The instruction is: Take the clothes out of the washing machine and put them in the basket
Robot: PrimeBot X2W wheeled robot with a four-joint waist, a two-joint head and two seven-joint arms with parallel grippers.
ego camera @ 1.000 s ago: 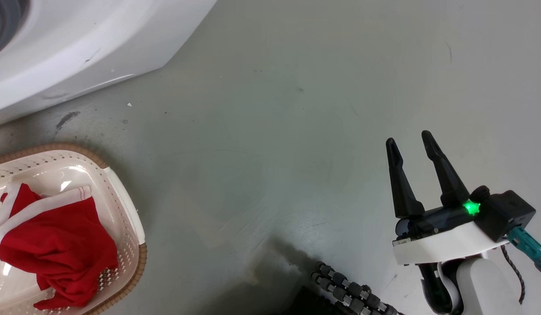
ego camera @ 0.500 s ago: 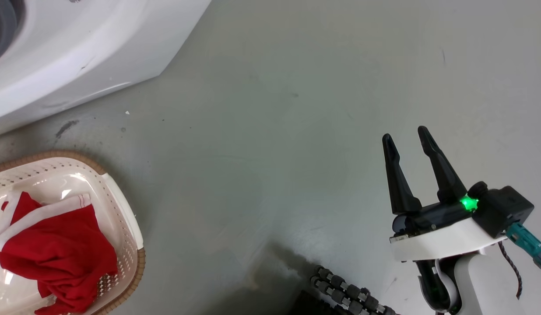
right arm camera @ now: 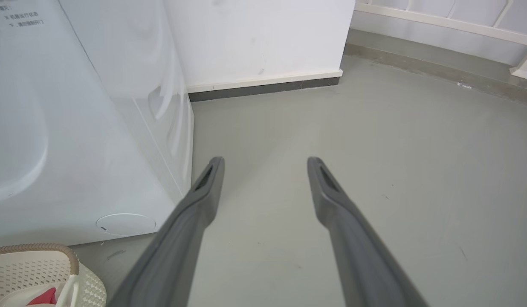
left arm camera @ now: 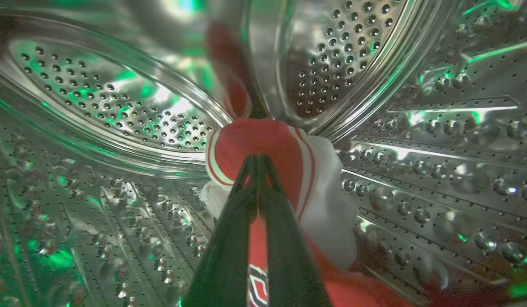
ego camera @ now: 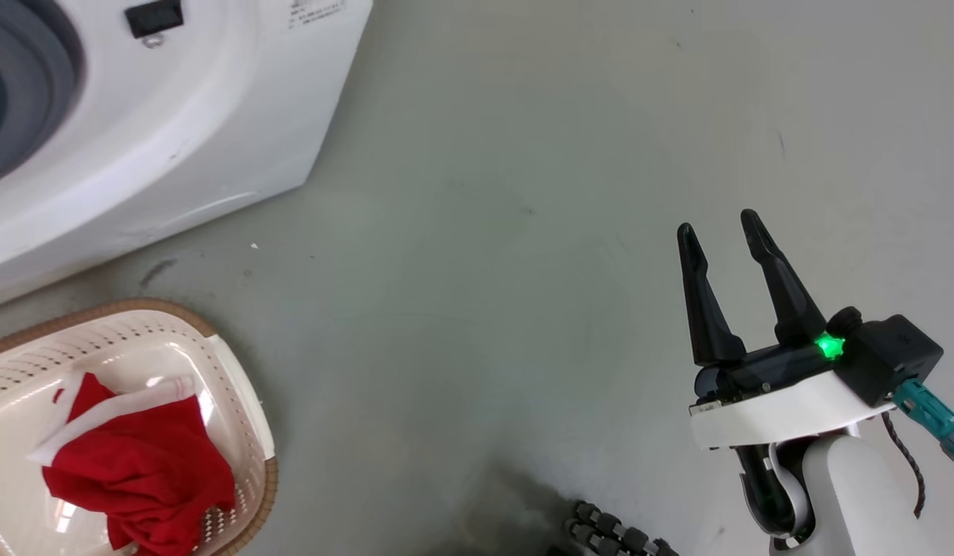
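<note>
Inside the perforated steel drum (left arm camera: 118, 111) now, and the left gripper (left arm camera: 258, 160) has its two long dark fingers pressed together, tips meeting right at the centre of the left wrist view, pinched onto a bunched red garment with red-white striped edging (left arm camera: 263, 136). Red fabric shows in the thin slit between the fingers lower down, so the hold is on cloth. A soft white cloth piece (left arm camera: 327, 204) bulges out just to the right of the fingers, touching the red bundle, and more red fabric trails off toward the lower right of that frame. Green light glints all over the drum wall. Up in the head view, the large white front-loading washing machine (ego camera: 176, 131) fills the upper left, its grey porthole rim (ego camera: 29, 100) at the left edge. Below it, lower left, sits the cream plastic laundry basket with perforated sides and a brown woven-look rim (ego camera: 238, 386), near the machine's front but apart from it on the smooth grey floor (ego camera: 485, 270). In the basket lies a crumpled red garment with white trim (ego camera: 145, 471). Over at the lower right the right gripper (ego camera: 718, 222) hangs above bare floor, fingers spread wide with nothing between them, a small green light (ego camera: 830, 346) glowing at its base. Its own wrist view looks along the machine's side toward a white wall (right arm camera: 263, 42).
</note>
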